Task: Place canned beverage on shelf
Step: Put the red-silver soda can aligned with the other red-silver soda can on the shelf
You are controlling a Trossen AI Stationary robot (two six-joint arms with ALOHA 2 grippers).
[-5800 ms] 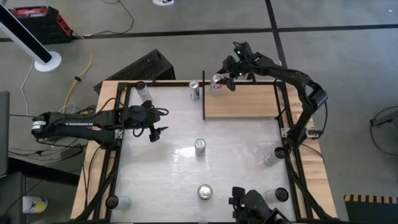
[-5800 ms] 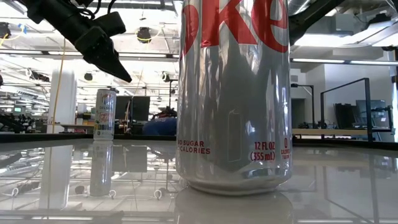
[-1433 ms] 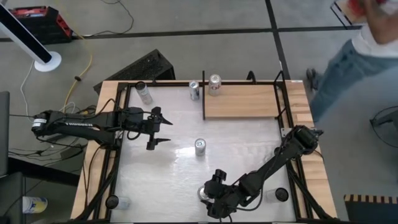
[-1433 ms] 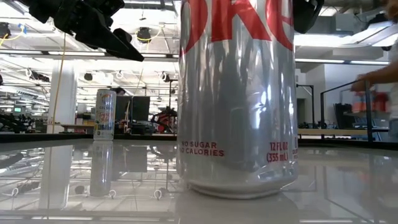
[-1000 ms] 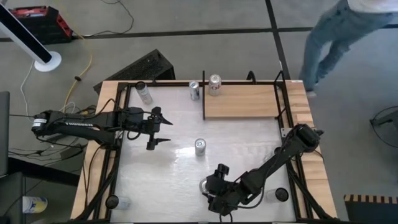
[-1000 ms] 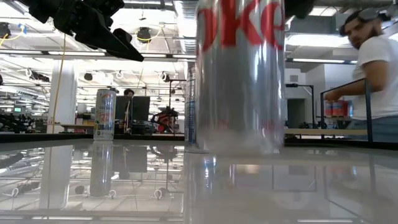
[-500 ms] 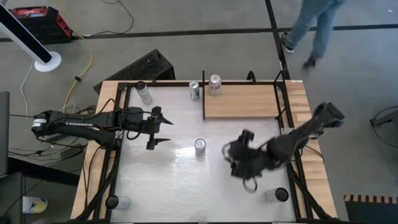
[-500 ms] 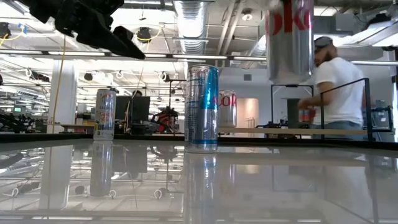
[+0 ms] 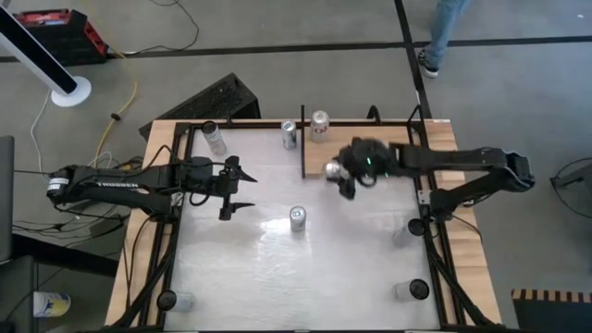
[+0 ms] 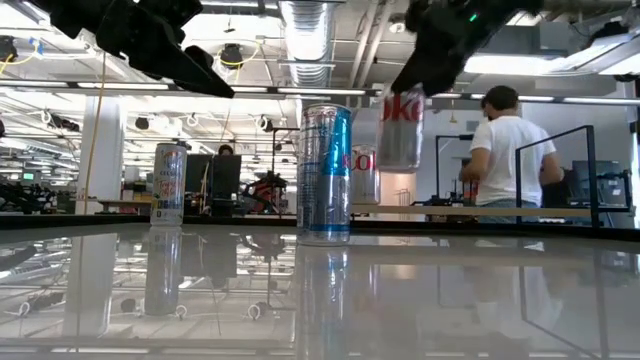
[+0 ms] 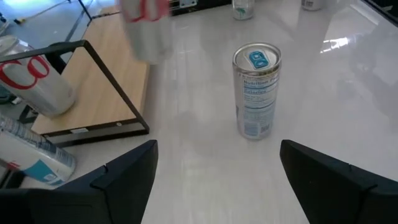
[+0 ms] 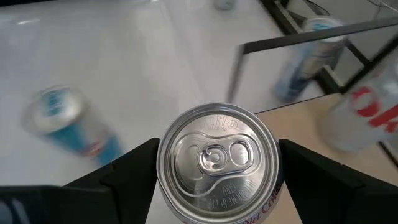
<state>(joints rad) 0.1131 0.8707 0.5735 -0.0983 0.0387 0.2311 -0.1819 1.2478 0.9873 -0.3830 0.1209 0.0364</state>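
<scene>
Two grippers are at work over the white table (image 9: 277, 277). Red letters "oke" show on the silver cola can (image 10: 401, 125) that the right gripper (image 9: 344, 173) carries clear of the surface, its fingers clamped on the can's sides; the right wrist view looks straight down on the pull-tab lid (image 12: 217, 156) between both dark fingers. From above, that arm reaches in from three o'clock, its gripper over the wooden shelf (image 9: 370, 153) near the black rail at the shelf's nine o'clock end. Another red-lettered silver can (image 9: 319, 125) stands upright at the shelf's far corner, toward eleven o'clock, with a blue-and-silver can (image 9: 289, 134) just beside it on the table. The left gripper (image 9: 231, 190) hovers at nine o'clock with fingers spread wide and nothing between them, pointing toward a slim blue-topped can (image 11: 256, 90) at mid-table, whose small label print cannot be read. Only the low view shows a person (image 10: 503, 150) in a white shirt beyond the table.
</scene>
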